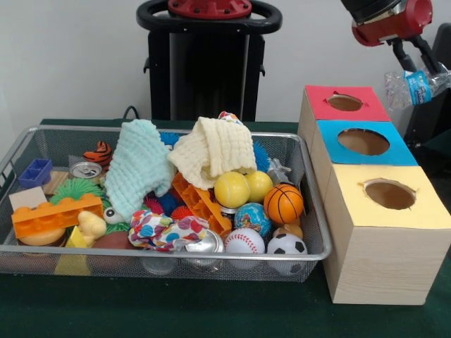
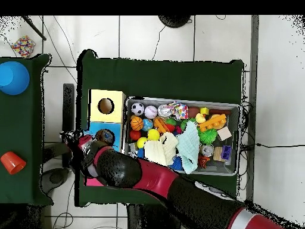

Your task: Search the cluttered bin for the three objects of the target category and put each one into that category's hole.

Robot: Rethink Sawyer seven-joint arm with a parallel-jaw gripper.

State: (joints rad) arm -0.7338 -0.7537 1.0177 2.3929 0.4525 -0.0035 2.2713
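- The gripper (image 1: 421, 62) hangs at the top right of the front view, above and beyond the red box (image 1: 343, 113), its two black fingers (image 1: 402, 55) closed on a clear plastic bottle (image 1: 416, 86) with a blue label.
- The bottle lies roughly crosswise between the fingers, not upright, and it hangs off to the right of the red box's hole (image 1: 344, 102) rather than over it.
- The three boxes stand in a row just right of the wire bin (image 1: 308, 211): red farthest, blue (image 1: 362, 144) in the middle, yellow (image 1: 389, 204) nearest.
- Risk: let go from here, the bottle would likely miss the opening and fall behind the boxes or off the table.
- Risk: a crosswise bottle could bridge the round hole and sit on the rim; tipping it end-down first seems wise.
- Risk: thin plastic may crush or slip in the grip.
- The bin holds balls, cans, cloths and blocks; I cannot pick out further bottles.
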